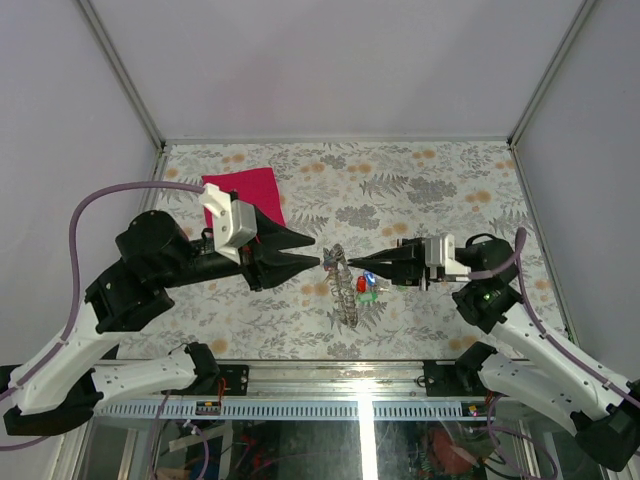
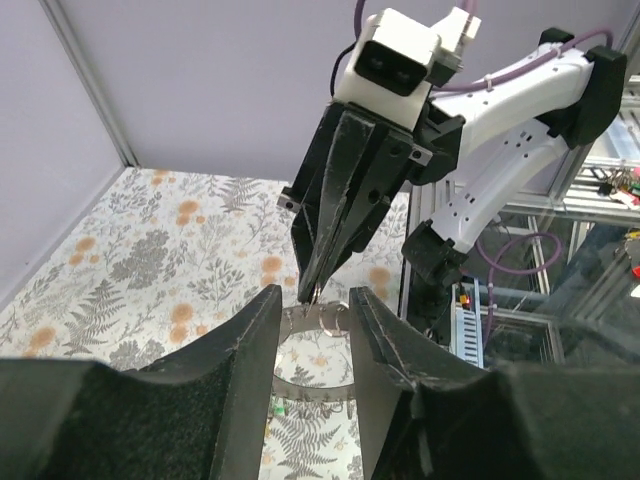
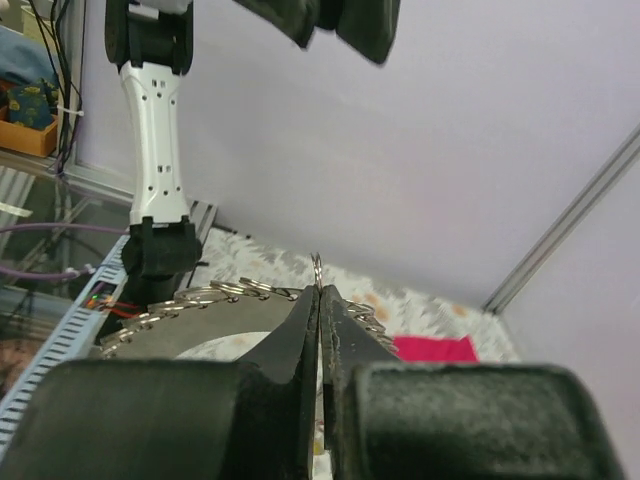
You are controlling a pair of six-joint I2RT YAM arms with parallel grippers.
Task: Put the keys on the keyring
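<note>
Keys [image 1: 366,287] with red, green and blue plastic heads lie on the flowery table [image 1: 430,190] near the middle of the top view. Well above the table hangs the big grey jagged metal keyring [image 1: 344,290], tipped up. The black right gripper [image 1: 352,264] is clenched on its rim. The black left gripper [image 1: 317,251], just left of it, has fingers apart and holds nothing.

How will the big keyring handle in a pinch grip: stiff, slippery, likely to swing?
The keyring likely stays stiff: its grey metal arc holds shape where the right gripper pinches one edge. Held off-centre like that, it may pivot or swing. The jagged coils should give the grip some bite.
</note>
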